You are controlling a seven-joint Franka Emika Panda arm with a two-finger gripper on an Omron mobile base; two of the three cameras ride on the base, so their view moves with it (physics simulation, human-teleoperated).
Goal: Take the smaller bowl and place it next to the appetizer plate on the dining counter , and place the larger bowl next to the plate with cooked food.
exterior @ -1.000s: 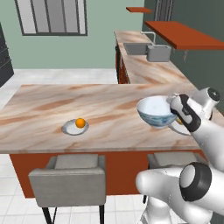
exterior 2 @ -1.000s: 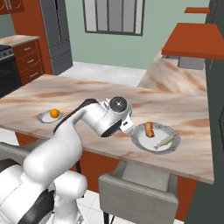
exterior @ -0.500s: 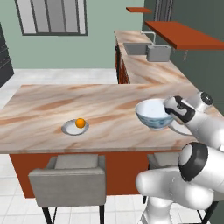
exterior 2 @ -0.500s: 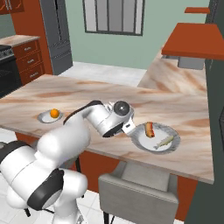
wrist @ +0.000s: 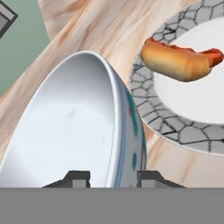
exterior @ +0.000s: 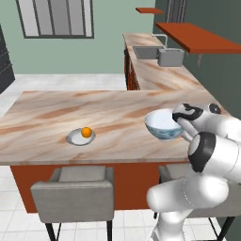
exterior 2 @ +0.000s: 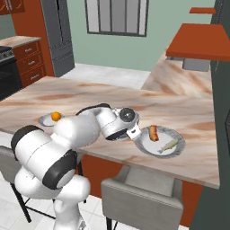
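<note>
From the left base view I have the wide white porcelain bowl with blue-teal patterns [exterior: 162, 125] over the near right part of the long tan-and-brown marble-look dining counter [exterior: 56, 117], close to its near edge, with the two-finger gripper [exterior: 184, 123] at the bowl's right rim. This view does not let me tell whether the bowl's foot is touching the slab. Well to the left, near the same near edge, sits the small round white-grey plate with one orange ball [exterior: 80, 136]. A grey cushioned chair [exterior: 75, 192] stands below that edge.

The right base view gives me what the left one hides: the large round white-grey plate with a hot dog and a fish lies near the counter's near edge, just beside the gripper [exterior 2: 126, 133]. The arm covers most of the bowl here.

The hand view settles the grip. The two dark finger tips [wrist: 78, 179] stand either side of the bowl's [wrist: 70, 131] rim wall, one inside and one outside, closed on it. The bowl is tilted, and its patterned side is just beside the crackle-patterned rim of the cooked-food plate [wrist: 157, 109]; I cannot tell if they touch.
</note>
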